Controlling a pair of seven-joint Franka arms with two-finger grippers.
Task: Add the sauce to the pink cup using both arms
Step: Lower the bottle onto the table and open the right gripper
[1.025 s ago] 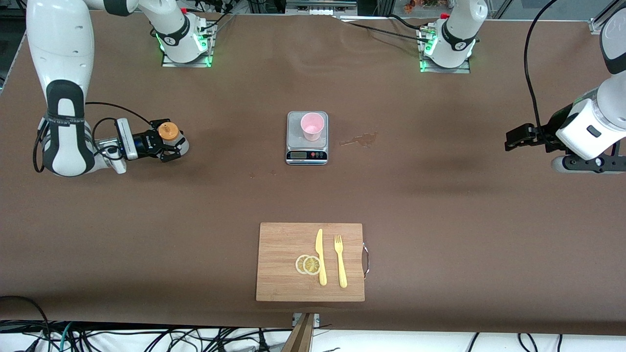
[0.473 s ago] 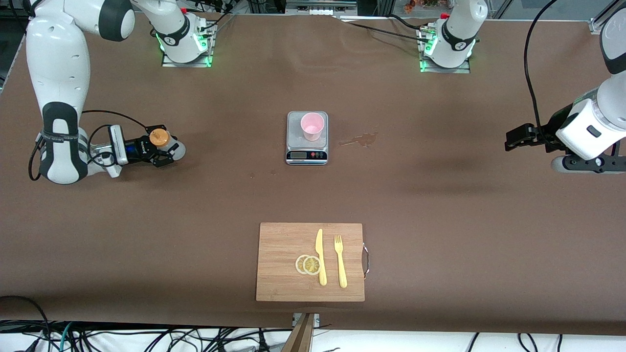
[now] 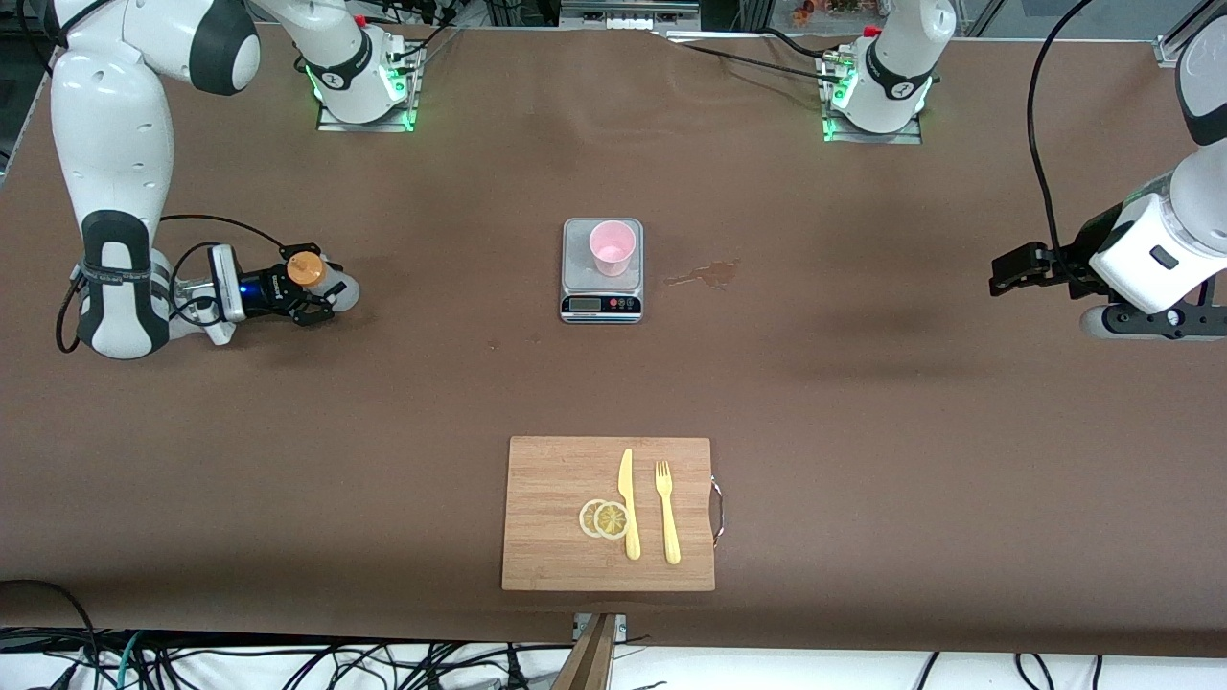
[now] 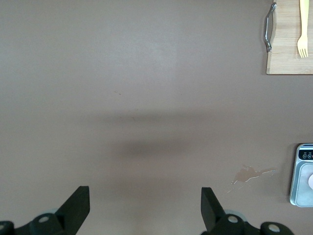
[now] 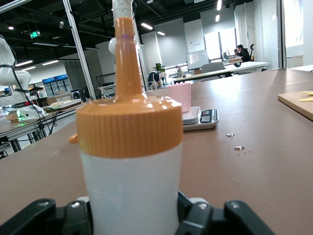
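The pink cup (image 3: pixel 613 247) stands upright on a small digital kitchen scale (image 3: pixel 601 299) at the middle of the brown table (image 3: pixel 863 402), with a brownish spill stain (image 3: pixel 705 275) just beside the scale toward the left arm's end. At the right arm's end, the right gripper (image 3: pixel 309 289) is down at the table, its fingers set around the sauce bottle (image 3: pixel 321 281) with its orange cap. The left gripper (image 3: pixel 1005 273) waits over the table's other end. Near the front edge lies a wooden cutting board (image 3: pixel 546 517) carrying two lemon slices (image 3: pixel 604 518), a yellow knife (image 3: pixel 628 503) and a yellow fork (image 3: pixel 666 513).
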